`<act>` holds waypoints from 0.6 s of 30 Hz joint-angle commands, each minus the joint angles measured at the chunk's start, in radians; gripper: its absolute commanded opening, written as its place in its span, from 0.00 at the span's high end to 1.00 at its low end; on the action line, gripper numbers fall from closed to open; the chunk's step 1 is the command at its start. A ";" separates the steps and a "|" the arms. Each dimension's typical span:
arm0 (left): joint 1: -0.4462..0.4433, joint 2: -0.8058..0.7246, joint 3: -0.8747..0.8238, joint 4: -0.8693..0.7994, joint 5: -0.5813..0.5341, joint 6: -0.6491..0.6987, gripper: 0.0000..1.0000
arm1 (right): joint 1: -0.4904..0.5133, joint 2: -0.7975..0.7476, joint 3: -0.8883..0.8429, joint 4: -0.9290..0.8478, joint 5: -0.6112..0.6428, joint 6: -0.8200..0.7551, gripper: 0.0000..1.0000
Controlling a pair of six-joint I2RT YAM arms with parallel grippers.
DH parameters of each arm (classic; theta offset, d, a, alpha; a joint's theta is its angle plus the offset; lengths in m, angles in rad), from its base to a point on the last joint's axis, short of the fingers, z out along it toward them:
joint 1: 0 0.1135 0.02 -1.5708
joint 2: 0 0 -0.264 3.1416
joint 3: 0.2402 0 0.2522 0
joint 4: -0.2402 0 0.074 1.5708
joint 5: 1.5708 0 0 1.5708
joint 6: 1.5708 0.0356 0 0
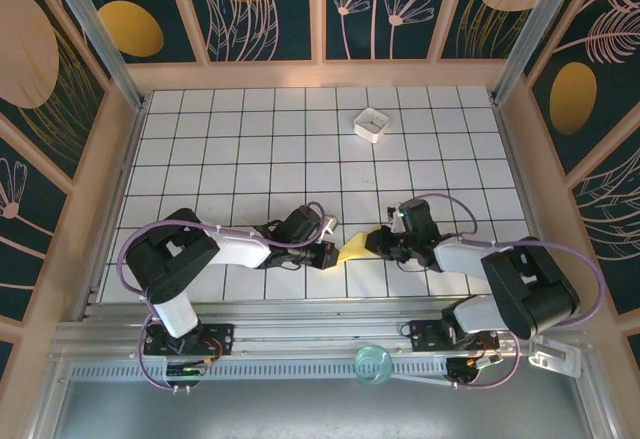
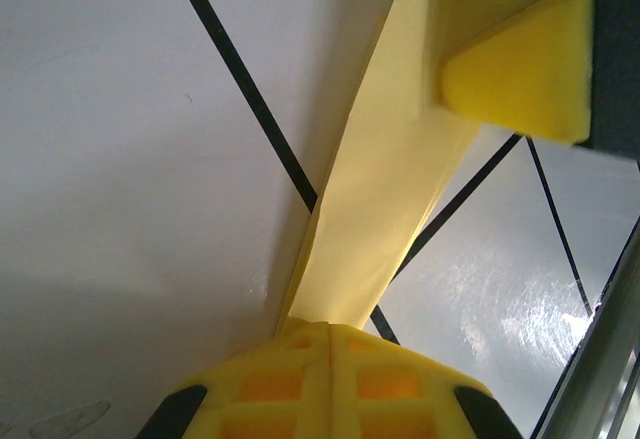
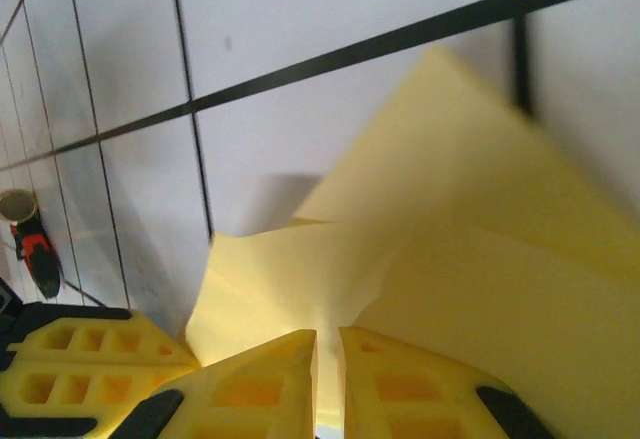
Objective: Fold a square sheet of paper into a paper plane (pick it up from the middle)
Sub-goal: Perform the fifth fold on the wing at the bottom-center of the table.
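The square sheet of paper [image 1: 353, 248] is yellow and folded into a narrow, pointed, plane-like shape, held just above the tiled table between both arms. My left gripper [image 1: 331, 255] is shut on its left end. In the left wrist view the fingers [image 2: 330, 327] meet on the paper strip [image 2: 380, 209], which runs up to a finger of the other gripper [image 2: 520, 74]. My right gripper [image 1: 375, 244] is closing on the right end. In the right wrist view its fingers [image 3: 328, 337] stand a sliver apart with folded paper layers [image 3: 440, 249] between them.
A small white square box [image 1: 371, 124] sits at the back of the white grid table [image 1: 250, 149]. Decorated walls close in the back and both sides. A round clear object [image 1: 374, 363] rests on the front rail between the arm bases.
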 commanded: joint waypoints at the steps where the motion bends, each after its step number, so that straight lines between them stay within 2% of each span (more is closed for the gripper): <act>1: 0.008 0.035 -0.021 -0.133 -0.070 0.032 0.96 | -0.070 -0.017 -0.064 -0.082 0.085 -0.023 0.86; 5: 0.009 0.031 -0.028 -0.139 -0.073 0.033 0.96 | -0.130 -0.053 -0.078 -0.115 0.146 0.019 0.87; 9: 0.008 0.029 -0.037 -0.136 -0.075 0.031 0.97 | -0.203 -0.068 -0.099 -0.110 0.144 0.054 0.88; 18: 0.009 0.014 -0.028 -0.143 -0.080 0.028 0.97 | -0.204 -0.092 -0.073 -0.162 0.214 0.134 0.90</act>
